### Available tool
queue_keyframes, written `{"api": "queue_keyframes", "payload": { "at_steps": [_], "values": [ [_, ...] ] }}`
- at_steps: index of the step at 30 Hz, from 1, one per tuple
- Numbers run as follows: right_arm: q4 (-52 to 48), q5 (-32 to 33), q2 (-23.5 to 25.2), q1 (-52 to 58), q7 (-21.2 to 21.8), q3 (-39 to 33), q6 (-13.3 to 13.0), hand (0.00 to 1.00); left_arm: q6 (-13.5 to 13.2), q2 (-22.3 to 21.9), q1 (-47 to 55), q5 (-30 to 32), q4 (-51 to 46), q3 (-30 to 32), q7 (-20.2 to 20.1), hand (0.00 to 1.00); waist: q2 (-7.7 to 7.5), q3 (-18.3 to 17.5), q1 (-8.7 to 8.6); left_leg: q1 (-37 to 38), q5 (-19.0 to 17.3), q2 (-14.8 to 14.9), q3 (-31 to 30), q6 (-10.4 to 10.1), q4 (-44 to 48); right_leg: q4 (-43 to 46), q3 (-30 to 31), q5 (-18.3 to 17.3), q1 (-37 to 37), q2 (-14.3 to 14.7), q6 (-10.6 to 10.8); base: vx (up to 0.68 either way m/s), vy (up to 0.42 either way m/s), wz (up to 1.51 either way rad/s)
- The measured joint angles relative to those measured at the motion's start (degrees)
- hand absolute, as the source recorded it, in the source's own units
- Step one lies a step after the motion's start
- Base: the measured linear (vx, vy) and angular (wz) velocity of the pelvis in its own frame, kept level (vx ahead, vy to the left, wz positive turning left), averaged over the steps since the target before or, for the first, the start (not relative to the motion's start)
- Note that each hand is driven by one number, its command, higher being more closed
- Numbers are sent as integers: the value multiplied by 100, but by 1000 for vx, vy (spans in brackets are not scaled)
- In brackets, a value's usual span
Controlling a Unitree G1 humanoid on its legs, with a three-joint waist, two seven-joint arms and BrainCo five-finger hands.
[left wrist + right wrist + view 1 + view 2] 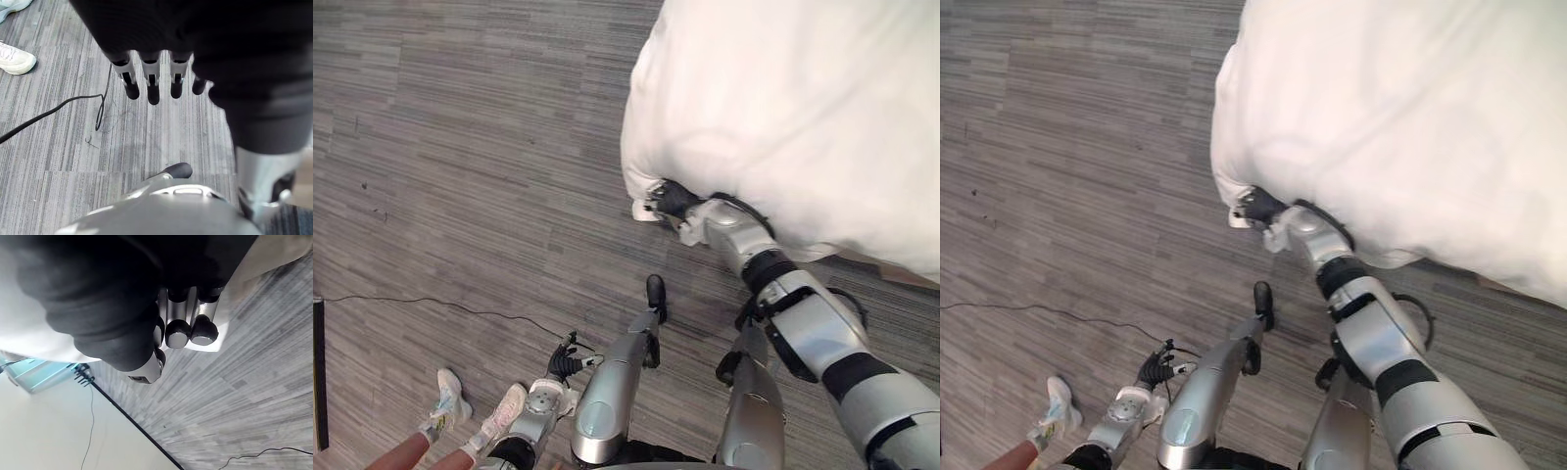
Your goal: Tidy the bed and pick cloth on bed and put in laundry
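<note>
— Where is the cloth, and where is the hand on it?

— The white cover (803, 108) hangs in a big rounded heap off the bed's near corner, on the robot's right. The right hand (671, 199) is at its lowest corner, reaching in from below, just above the grey striped floor (460, 147).

— Touching it?

— Yes. The hand is pressed into the hem, and a small flap of the cloth pokes out under it on the side away from the arm.

— And its fingers — spread or closed?

— Closed. In the right wrist view the fingers (178, 333) are curled tight toward the palm, tips bunched together, with the white edge of the cover right behind them. The hand is clamped on that corner of the cloth.

— The other one?

— The left hand (563, 364) hangs low at the robot's left side, well apart from the cover. In its own wrist view the fingers (153, 88) point straight down in a row, relaxed, with bare floor beneath them and nothing between them.

— Anyone nearby?

— A person stands at the robot's left — bare lower legs and white shoes (445, 401) on the floor, near the left hand.
</note>
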Motion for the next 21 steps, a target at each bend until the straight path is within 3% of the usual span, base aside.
{"api": "queue_keyframes", "payload": {
  "at_steps": [1, 2, 3, 4, 5, 6, 8, 11, 12, 15, 19, 21],
  "values": [
    [-156, -3, -139, 468, 149, -164, -64, 100, 0, 0, 107, 28, -24, 127, -89, 0, -7, 3, -106, 126, -15, -27, 0, 32, -7, 1, -18, 1, 143, -31, 39, 39, 92, 9],
    [-981, -9, -196, 1418, 354, -192, -199, 100, 12, 0, 166, 116, 79, 310, -176, 0, -40, 20, -246, 417, -19, -33, -13, 36, -99, 1, -47, -23, 412, -28, 70, 40, 68, 5],
    [-1151, -9, -186, 1595, 399, -185, -229, 100, 17, 1, 170, 120, 100, 337, -182, 0, -47, 20, -266, 479, -19, -31, -15, 35, -127, 1, -51, -34, 459, -24, 85, 68, 25, -5],
    [-1940, -8, -35, 2391, 475, 1, -391, 100, 47, -6, 247, 256, 138, 474, -191, 0, -132, -21, -343, 734, -34, -7, -4, 15, -214, -1, -46, -98, 674, 4, 156, 66, -19, -29],
    [-2637, -16, 238, 3060, 536, 439, -523, 100, 85, 6, 432, 423, 163, 641, -187, 0, -349, -237, -459, 927, -90, 47, 66, -64, -368, -1, 43, -183, 711, 81, 153, 124, -47, -40],
    [-2899, -21, 335, 3306, 591, 657, -564, 100, 121, 18, 491, 463, 208, 674, -187, 0, -444, -357, -506, 997, -84, 75, 116, -82, -440, -1, 77, -241, 713, 116, 138, 155, -84, -57],
    [-3952, -55, 669, 4233, 754, 1420, -753, 100, 195, 43, 513, 633, 514, 670, -179, 0, -788, -778, -582, 1427, -102, 247, 245, -155, -601, -1, 124, -362, 990, 295, 104, 174, -101, -42],
    [-5119, 77, 856, 4616, 823, 2090, -933, 100, 262, 204, 514, 893, 844, 645, -140, 0, -1211, -1443, -579, 1816, -166, 450, 344, -309, -682, -3, 211, -510, 1275, 539, 62, 152, -93, -25],
    [-5431, 148, 920, 4591, 786, 2108, -966, 100, 277, 215, 509, 946, 906, 635, -140, 0, -1289, -1573, -579, 1955, -162, 496, 368, -336, -748, -3, 219, -546, 1377, 591, 45, 147, -91, -17],
    [-6051, 627, 1057, 4239, 286, 1889, -1046, 100, 313, 200, 524, 1047, 1049, 634, -129, 0, -1375, -1945, -586, 2298, -189, 596, 474, -398, -834, -5, 227, -639, 1658, 676, 71, 100, -52, -6],
    [-5866, 911, 1182, 3440, -629, 1093, -1020, 100, 392, 128, 530, 1115, 1059, 619, -133, 0, -1276, -2088, -590, 2537, -191, 586, 501, -401, -907, -5, 233, -641, 1850, 676, 73, 10, -4, -1],
    [-5515, 918, 1180, 3132, -958, 798, -886, 100, 400, 130, 535, 1115, 1059, 618, -141, 0, -1259, -2080, -586, 2528, -182, 590, 504, -406, -905, -6, 237, -639, 1840, 679, 71, -34, -9, -2]
  ]
}}
